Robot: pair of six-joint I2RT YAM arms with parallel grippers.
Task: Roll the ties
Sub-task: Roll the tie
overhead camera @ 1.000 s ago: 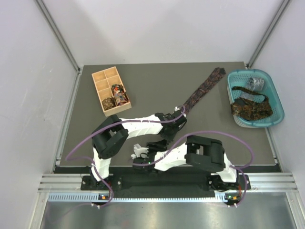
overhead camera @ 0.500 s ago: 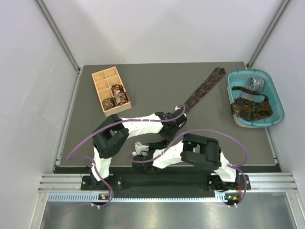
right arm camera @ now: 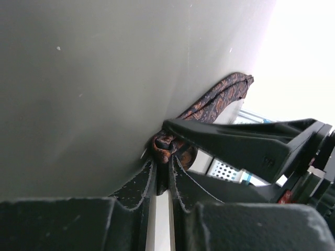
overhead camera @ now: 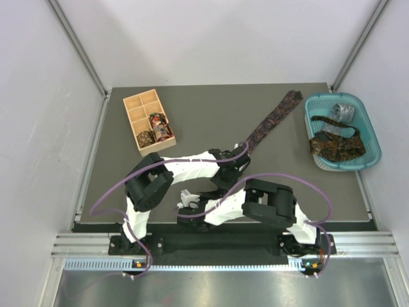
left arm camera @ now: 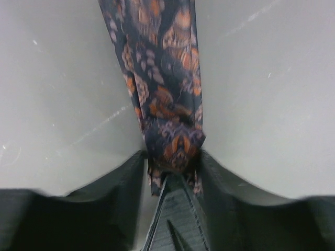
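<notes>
Rolling is judged barely begun: the coiled end of the paisley tie (overhead camera: 271, 120) is pinched at the tips of the right gripper (right arm camera: 163, 156), between the parted jaws of the left gripper (left arm camera: 171, 161), its length stretched ahead. A tight turn onward is called for next.

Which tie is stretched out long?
The maroon paisley tie on the table; the others sit bunched in the teal basket or coiled in the wooden box.

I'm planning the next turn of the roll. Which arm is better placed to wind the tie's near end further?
Right, probably. The right claw pinches the small coiled end of the tie, ready to twist it. The left claw stands open astride the strip, gripping nothing.
</notes>
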